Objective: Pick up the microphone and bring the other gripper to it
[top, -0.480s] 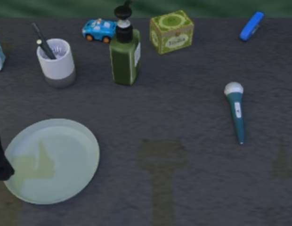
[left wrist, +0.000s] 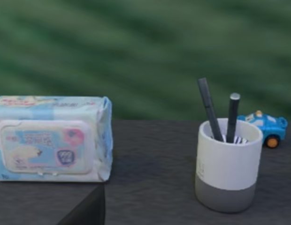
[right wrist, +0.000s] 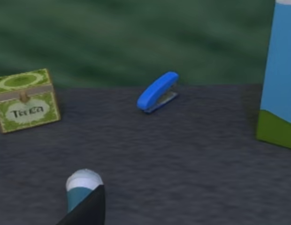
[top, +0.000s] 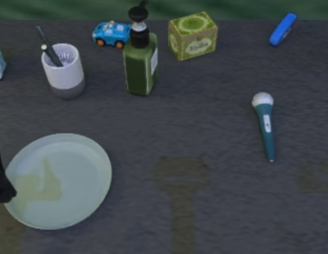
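The microphone [top: 265, 126] lies flat on the dark table at the right, its white head toward the far edge and its teal handle toward the near edge. In the right wrist view its head [right wrist: 82, 183] shows just behind one black fingertip [right wrist: 92, 205] of my right gripper, which is open and holds nothing. The top view shows only that arm's shadow [top: 315, 180], at the right edge. My left gripper [top: 1, 182] sits at the far left edge beside the plate, open and empty. One of its fingers [left wrist: 88, 212] shows in the left wrist view.
A pale green plate [top: 74, 159] lies at the near left. Along the back stand a cup with pens [top: 63, 71], a toy car [top: 111, 33], a green pump bottle [top: 140, 61], a tea box [top: 193, 35] and a blue stapler [top: 283, 29]. A wipes pack [left wrist: 51, 138] and a blue-green carton [right wrist: 279, 79] stand near the edges.
The shadow at the table's right edge has spread a little to the left. The microphone and the left gripper have not moved.
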